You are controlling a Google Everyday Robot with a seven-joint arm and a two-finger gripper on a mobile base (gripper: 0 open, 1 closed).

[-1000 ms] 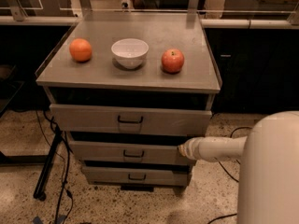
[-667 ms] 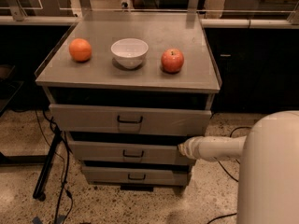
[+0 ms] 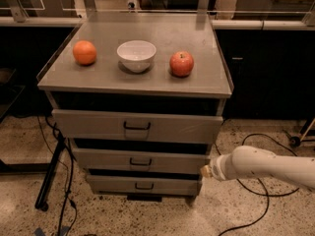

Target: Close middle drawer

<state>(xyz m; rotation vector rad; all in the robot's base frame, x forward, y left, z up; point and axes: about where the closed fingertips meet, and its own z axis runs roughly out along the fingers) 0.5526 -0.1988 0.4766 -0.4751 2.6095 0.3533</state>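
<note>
The middle drawer (image 3: 140, 161) is the grey front with a small black bar handle, second from the top in the grey metal cabinet (image 3: 69, 77). It stands slightly forward of the cabinet body, with a dark gap above it. My gripper (image 3: 204, 171) is at the end of the white arm (image 3: 261, 167), which reaches in from the right. The gripper is at the right end of the middle drawer's front, touching it or very close to it.
The taller top drawer (image 3: 137, 126) and the small bottom drawer (image 3: 143, 185) sit above and below. An orange (image 3: 84, 52), a white bowl (image 3: 136, 55) and a red apple (image 3: 181, 63) rest on the cabinet top. Black cables (image 3: 256, 200) lie on the floor, and a black stand leg (image 3: 49, 181) is at the left.
The arm's tip has shifted a little right and down along the middle drawer's front. The large white arm section at the right has dropped out of view.
</note>
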